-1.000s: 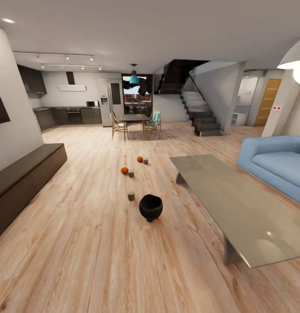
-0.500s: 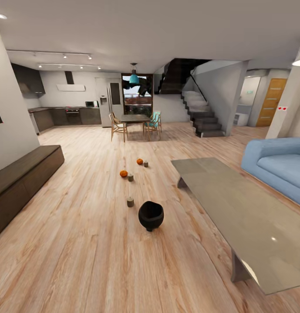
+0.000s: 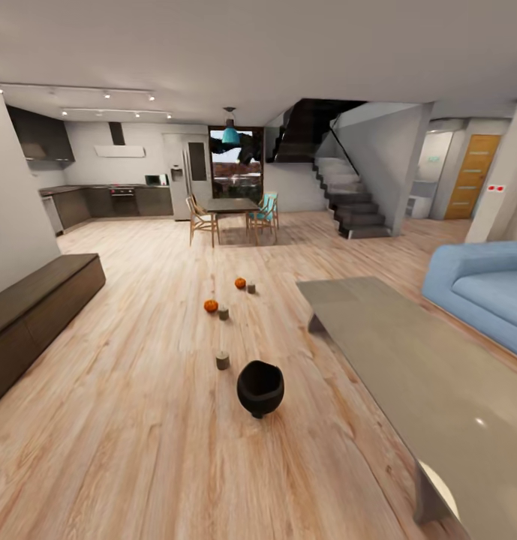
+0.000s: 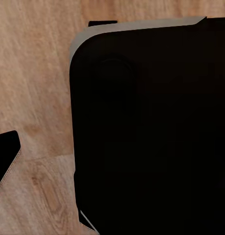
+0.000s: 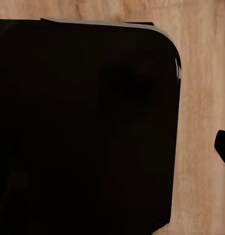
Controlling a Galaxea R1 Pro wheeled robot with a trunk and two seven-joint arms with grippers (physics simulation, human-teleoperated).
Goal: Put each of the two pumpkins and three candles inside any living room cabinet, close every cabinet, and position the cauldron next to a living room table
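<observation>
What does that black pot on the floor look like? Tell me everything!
The cauldron is a small, round-bellied pot, glossy black all over, with a wavy, flared rim around a wide open mouth. It looks empty, though its inside is too dark to be sure. It stands upright on the pale wooden floor, on a little base. Nothing else touches it. A stubby candle stands close behind it, and the coffee table is off to one side, apart from it.

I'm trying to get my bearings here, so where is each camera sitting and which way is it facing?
Head view: from the robot's head, forward and down across the living room at the cauldron, table and cabinet.
Left wrist view: downward at a dark rounded robot part over wood floor.
Right wrist view: the same, mirrored.
All share that floor.
</observation>
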